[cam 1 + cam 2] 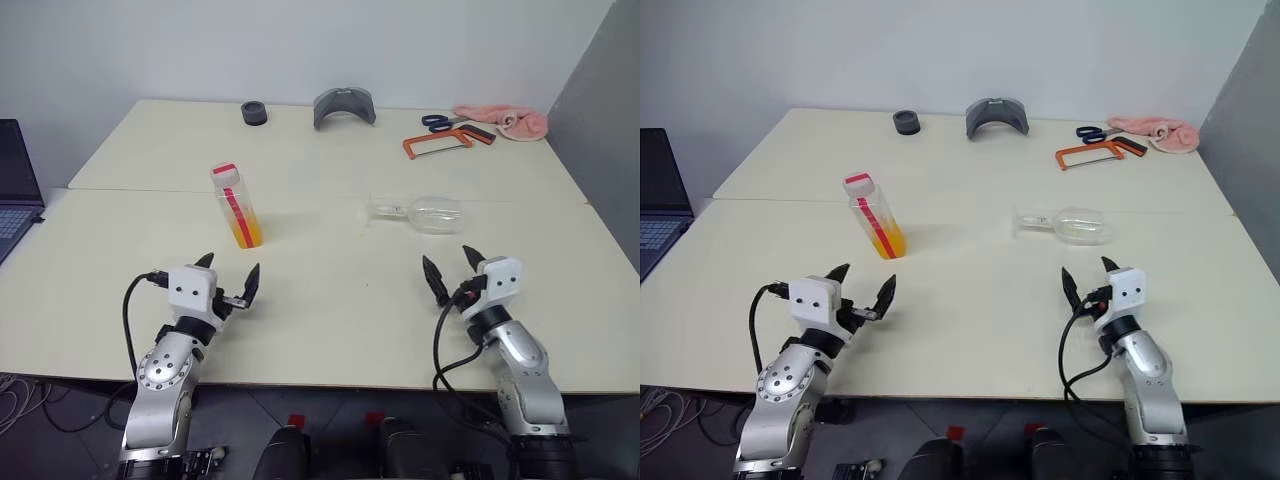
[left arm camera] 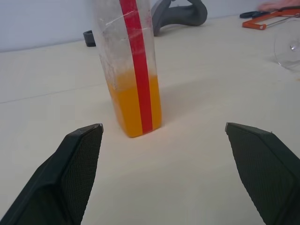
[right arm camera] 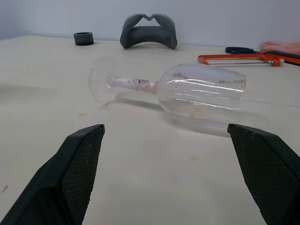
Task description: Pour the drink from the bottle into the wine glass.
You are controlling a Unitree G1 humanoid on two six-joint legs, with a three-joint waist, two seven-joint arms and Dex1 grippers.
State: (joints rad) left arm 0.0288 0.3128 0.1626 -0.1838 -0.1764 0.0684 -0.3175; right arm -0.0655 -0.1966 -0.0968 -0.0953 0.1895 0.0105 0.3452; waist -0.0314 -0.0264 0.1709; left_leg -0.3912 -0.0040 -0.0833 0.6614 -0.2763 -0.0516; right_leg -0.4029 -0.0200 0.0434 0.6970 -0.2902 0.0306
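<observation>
The worktop [image 1: 330, 300] was smooth, matt cream laminate. The bottle [image 1: 237, 205] looked like clear scuffed plastic with a glossy red label strip, the wine glass [image 3: 187, 91] clear, shiny and smudged. The finger pads [image 2: 77, 173] were black with a fine rough mesh texture. A pink cloth [image 1: 505, 121] looked soft and fluffy.

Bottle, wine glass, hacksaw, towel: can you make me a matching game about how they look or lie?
Things:
1. bottle
2. wine glass
3. hacksaw
4. towel

Descriptions:
A. pink, at the far right corner of the table
B. lying on its side
C. standing up, orange drink in the bottom
D. orange frame, beside blue-handled scissors

Pairs: 1-C, 2-B, 3-D, 4-A
</observation>
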